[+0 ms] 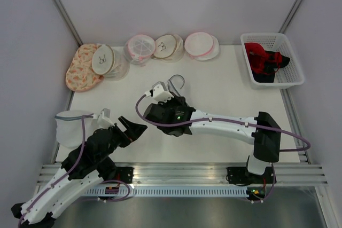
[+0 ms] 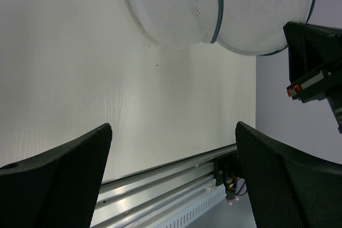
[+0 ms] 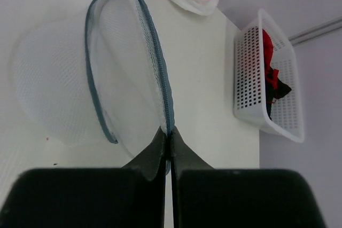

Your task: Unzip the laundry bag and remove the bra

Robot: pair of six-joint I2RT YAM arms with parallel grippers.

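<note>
My right gripper [image 1: 166, 90] [image 3: 170, 132] is shut on the blue-grey zip edge of a white mesh laundry bag [image 3: 69, 89], at mid-table. In the top view only the bag's grey rim [image 1: 176, 81] shows, beyond the gripper. The bag's mesh looks see-through, and no bra shows inside it. My left gripper [image 1: 133, 127] [image 2: 173, 126] is open and empty above the table's near edge. A second white mesh bag with blue trim [image 1: 72, 125] [image 2: 181, 9] lies beside it at the near left. Red and black bras [image 1: 263, 60] lie in the white basket [image 1: 291, 78] [image 3: 251, 94].
Along the back edge lie a floral pouch [image 1: 80, 70] and several round mesh bags [image 1: 140, 49] [image 1: 202, 45]. The metal rail [image 2: 160, 177] runs along the near edge. Grey walls close in both sides.
</note>
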